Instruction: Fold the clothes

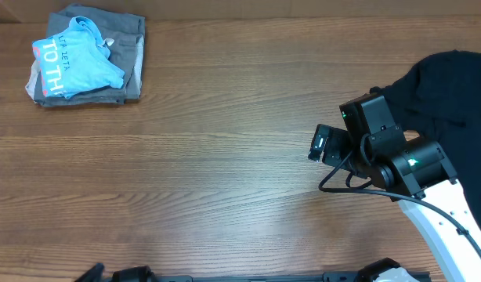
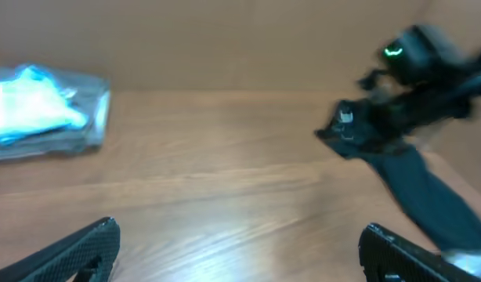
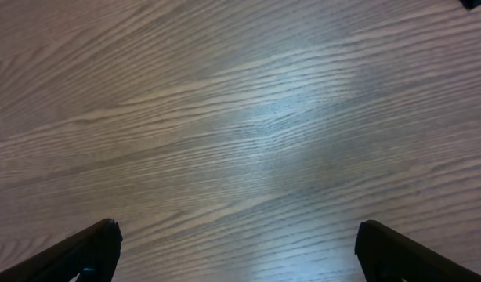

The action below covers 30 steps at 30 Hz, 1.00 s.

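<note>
The light blue T-shirt [image 1: 76, 66] with white lettering lies loosely folded on a folded grey garment [image 1: 129, 47] at the far left of the table. Both show blurred in the left wrist view, the blue T-shirt [image 2: 29, 110] at the left edge. The black T-shirt [image 1: 448, 82] lies crumpled at the far right, partly under my right arm; it also shows in the left wrist view [image 2: 421, 192]. My right gripper [image 1: 317, 146] is open and empty over bare wood [image 3: 239, 225], left of the black T-shirt. My left gripper [image 2: 240, 227] is open and empty, high over the table near the front.
The wooden table [image 1: 225, 157] stretches between the two piles. My right arm [image 1: 428, 188] reaches in from the front right corner. Parts of the left arm [image 1: 135, 274] show at the front edge.
</note>
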Each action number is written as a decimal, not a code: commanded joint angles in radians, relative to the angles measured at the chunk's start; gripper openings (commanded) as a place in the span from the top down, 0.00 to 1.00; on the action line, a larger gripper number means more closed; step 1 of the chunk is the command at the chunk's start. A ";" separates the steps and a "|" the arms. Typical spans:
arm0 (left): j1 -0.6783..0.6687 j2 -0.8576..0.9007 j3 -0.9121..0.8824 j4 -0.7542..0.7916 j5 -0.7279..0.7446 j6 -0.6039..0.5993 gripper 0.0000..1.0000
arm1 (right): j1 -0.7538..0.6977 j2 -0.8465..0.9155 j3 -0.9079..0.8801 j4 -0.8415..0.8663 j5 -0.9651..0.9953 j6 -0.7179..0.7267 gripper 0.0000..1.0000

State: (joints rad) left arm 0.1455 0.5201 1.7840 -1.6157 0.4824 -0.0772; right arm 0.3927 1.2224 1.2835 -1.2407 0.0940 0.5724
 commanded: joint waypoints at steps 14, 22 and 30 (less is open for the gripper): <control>-0.005 -0.481 -1.133 0.879 -0.076 -0.133 0.00 | -0.002 -0.001 0.006 0.005 0.010 0.001 0.00; -0.043 -0.517 -1.432 1.152 -0.203 -0.133 0.00 | -0.002 -0.001 0.006 0.005 0.010 0.001 0.00; -0.067 -0.517 -1.627 1.416 -0.329 -0.133 0.00 | -0.002 -0.001 0.006 0.005 0.010 0.001 0.00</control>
State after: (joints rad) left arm 0.0845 0.0174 0.2146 -0.2485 0.2283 -0.2047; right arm 0.3923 1.2224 1.2827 -1.2415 0.0937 0.5724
